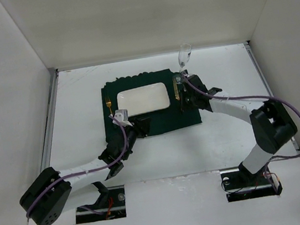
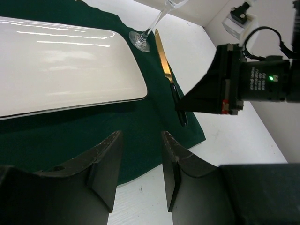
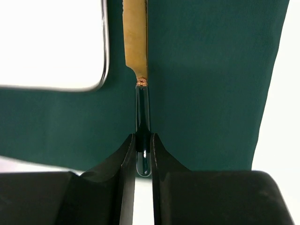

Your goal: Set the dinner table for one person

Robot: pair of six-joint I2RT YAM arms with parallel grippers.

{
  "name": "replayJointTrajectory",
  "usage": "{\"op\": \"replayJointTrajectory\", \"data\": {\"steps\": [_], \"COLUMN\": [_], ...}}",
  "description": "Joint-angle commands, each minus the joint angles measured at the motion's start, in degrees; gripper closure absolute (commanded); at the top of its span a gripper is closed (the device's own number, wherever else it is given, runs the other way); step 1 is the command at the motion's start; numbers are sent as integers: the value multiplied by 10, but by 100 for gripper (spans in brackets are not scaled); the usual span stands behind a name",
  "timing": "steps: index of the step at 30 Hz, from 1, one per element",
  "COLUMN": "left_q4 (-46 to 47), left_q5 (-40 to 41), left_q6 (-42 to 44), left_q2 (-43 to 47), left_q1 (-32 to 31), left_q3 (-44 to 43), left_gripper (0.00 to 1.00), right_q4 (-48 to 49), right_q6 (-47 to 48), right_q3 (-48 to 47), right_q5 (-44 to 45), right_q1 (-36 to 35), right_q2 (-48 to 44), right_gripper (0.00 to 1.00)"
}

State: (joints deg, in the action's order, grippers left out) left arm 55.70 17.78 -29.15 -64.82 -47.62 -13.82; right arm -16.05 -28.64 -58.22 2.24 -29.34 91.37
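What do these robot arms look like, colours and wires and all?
The left arm and right arm have white links between bulky black joints, a lilac cable trailing along each. Each ends in two black wedge-shaped fingers. A green light glows on the right wrist.

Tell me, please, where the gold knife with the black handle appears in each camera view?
Top external: knife just right of the white plate.
Left wrist: knife upper middle, right of the plate, by the wine glass foot.
Right wrist: knife at centre, blade up, handle in the right pincer.
Shared landmark: the white plate, left of the knife in all views.
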Motion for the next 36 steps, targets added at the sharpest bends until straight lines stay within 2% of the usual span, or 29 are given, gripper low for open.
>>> {"op": "replayJointTrajectory", "data": {"steps": [1, 8, 17, 20, 24, 29, 36], "left_q4": [45, 46, 46, 46, 46, 40, 34], "left_q5": [-2, -2, -5, -6, -6, 2, 9], "left_q6": [-6, -5, -7, -7, -6, -1, 2], "left_q2": [-3, -5, -16, -14, -19, -6, -8], "left_q1": [0, 6, 11, 10, 12, 13, 20], "left_q3": [1, 1, -1, -1, -2, 1, -1], "left_gripper": [64, 64, 64, 64, 64, 62, 61], "right_q4": [38, 23, 21, 21, 21, 28, 56], "right_q6": [36, 46, 39, 37, 36, 25, 22], "right_q3": [-58, -111, -120, -120, -120, -106, -53], "right_q5": [-14, -15, -18, -19, -21, -15, 16], "right_q1": [17, 30, 33, 33, 30, 30, 24], "right_q2": [40, 115, 147, 148, 146, 107, -14], "right_gripper": [91, 91, 87, 83, 72, 59, 55]}}
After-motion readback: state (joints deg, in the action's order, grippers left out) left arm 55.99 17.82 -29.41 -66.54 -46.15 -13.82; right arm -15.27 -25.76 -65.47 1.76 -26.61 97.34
